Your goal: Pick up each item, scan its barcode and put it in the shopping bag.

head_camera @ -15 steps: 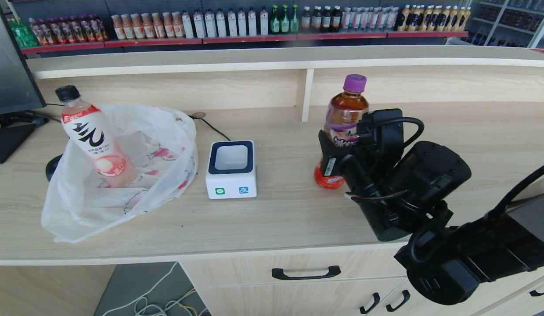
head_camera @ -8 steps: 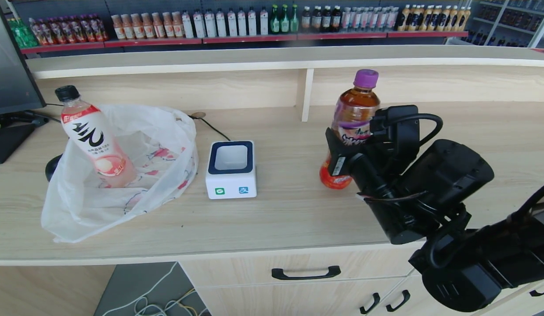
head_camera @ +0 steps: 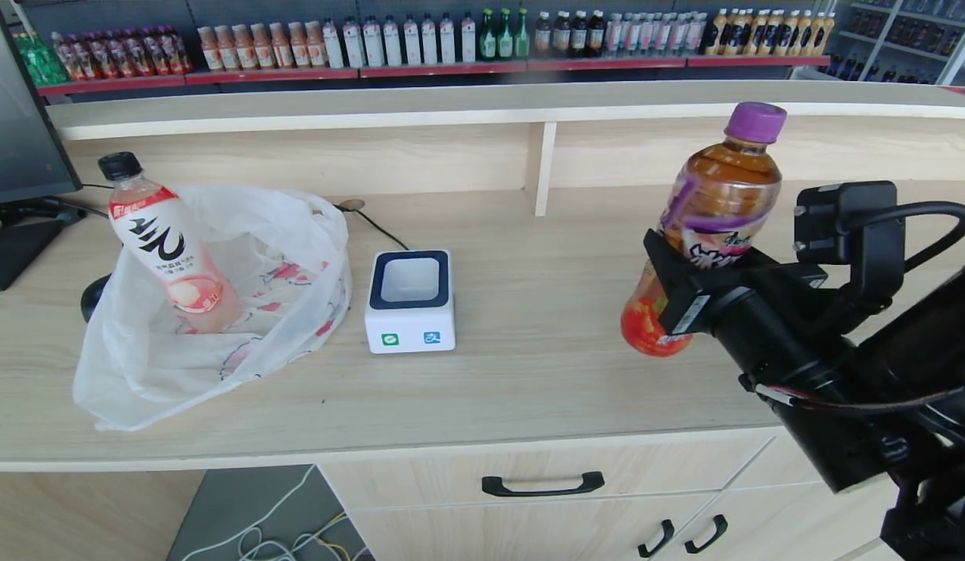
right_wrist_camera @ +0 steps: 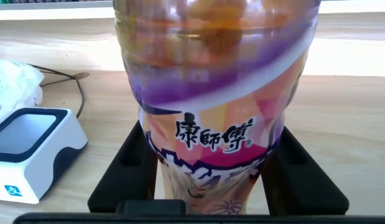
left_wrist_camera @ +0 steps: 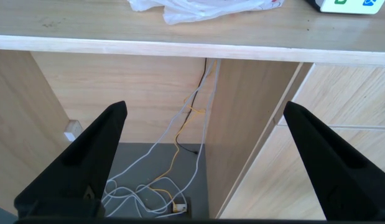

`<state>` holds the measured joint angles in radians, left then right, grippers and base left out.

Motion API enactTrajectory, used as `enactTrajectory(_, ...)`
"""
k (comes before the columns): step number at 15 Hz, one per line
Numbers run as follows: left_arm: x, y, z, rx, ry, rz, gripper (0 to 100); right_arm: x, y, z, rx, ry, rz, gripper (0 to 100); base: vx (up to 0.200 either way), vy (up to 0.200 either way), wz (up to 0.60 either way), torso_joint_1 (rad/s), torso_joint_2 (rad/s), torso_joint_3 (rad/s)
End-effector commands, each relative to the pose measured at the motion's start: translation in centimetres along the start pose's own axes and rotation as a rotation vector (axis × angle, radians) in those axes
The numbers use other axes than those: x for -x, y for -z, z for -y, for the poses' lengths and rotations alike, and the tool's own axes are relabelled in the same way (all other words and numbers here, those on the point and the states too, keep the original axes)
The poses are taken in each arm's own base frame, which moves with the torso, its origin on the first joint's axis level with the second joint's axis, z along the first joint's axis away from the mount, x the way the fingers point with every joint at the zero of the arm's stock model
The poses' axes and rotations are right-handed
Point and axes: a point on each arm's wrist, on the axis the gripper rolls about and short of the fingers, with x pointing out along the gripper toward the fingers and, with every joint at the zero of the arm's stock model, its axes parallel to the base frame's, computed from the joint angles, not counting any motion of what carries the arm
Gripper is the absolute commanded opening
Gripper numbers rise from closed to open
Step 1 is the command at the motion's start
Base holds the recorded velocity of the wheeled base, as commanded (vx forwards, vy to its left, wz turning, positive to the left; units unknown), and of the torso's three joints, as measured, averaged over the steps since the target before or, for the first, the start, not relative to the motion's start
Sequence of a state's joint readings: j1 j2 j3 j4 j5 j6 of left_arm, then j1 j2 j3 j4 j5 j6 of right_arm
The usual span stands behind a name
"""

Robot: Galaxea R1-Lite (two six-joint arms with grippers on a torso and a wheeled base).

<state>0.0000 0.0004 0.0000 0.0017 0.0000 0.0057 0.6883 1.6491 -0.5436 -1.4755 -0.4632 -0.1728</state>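
At the right of the head view, a tea bottle [head_camera: 708, 226] with a purple cap is held by the right gripper [head_camera: 696, 269]. The black fingers are closed around its lower middle, one on each side. The long axis of the bottle is near upright but tilted: the cap points to the upper right of the frame and the orange base to the lower left. The bottle seems to be raised above the wooden counter [head_camera: 529, 374].

In the right wrist view, the label of the tea bottle [right_wrist_camera: 211, 93] is turned to the camera. A purple and white band is seen, with dark, white-edged characters on a pink and orange field below. The right gripper [right_wrist_camera: 211, 180] is clamped just under this print.

At the left of the head view, a white plastic shopping bag [head_camera: 287, 312] is spread open on the counter. A pink drink bottle [head_camera: 170, 249] with a black cap stands in it, leaning to the upper left. Its label is red and white with large black characters.

Between the bag and the tea bottle, a white barcode scanner [head_camera: 410, 300] with a dark blue frame is placed, its window facing up.

In the left wrist view, the left gripper [left_wrist_camera: 204, 168] is open wide below the counter edge, above loose cables [left_wrist_camera: 161, 180].
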Motion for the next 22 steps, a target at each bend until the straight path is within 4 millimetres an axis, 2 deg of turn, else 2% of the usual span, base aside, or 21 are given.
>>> enactTrajectory(1, 0.0, 0.0, 0.0, 0.0, 0.0, 0.001, 100, 2.1, -2.0, 1.2, -0.025, -0.001, 0.045, 0, 0.0, 0.0, 0.0, 0.0, 0.0, 0.0)
enactTrajectory(3, 0.0, 0.0, 0.0, 0.0, 0.0, 0.001, 100, 3.9, -2.3, 1.1, -0.03, -0.043, 0.036, 0, 0.0, 0.0, 0.0, 0.0, 0.0, 0.0)
enactTrajectory(4, 0.0, 0.0, 0.0, 0.0, 0.0, 0.001, 100, 5.3, -1.7, 0.8, -0.016, -0.08, -0.001, 0, 0.0, 0.0, 0.0, 0.0, 0.0, 0.0)
enactTrajectory(6, 0.0, 0.0, 0.0, 0.0, 0.0, 0.001, 100, 7.2, -1.7, 0.8, 0.07, -0.131, -0.007, 0, 0.0, 0.0, 0.0, 0.0, 0.0, 0.0)
enactTrajectory(14, 0.0, 0.0, 0.0, 0.0, 0.0, 0.001, 100, 8.6, -1.9, 0.2, 0.388, -0.198, 0.024, 0, 0.0, 0.0, 0.0, 0.0, 0.0, 0.0)
enactTrajectory(18, 0.0, 0.0, 0.0, 0.0, 0.0, 0.001, 100, 10.5, -2.8, -1.8, 0.553, -0.332, 0.105, 0, 0.0, 0.0, 0.0, 0.0, 0.0, 0.0)
enactTrajectory(19, 0.0, 0.0, 0.0, 0.0, 0.0, -0.001, 100, 11.2, -2.8, -3.1, 0.611, -0.401, 0.135, 0, 0.0, 0.0, 0.0, 0.0, 0.0, 0.0)
enactTrajectory(22, 0.0, 0.0, 0.0, 0.0, 0.0, 0.001, 100, 12.4, -2.8, -5.4, 0.68, -0.508, 0.184, 0, 0.0, 0.0, 0.0, 0.0, 0.0, 0.0)
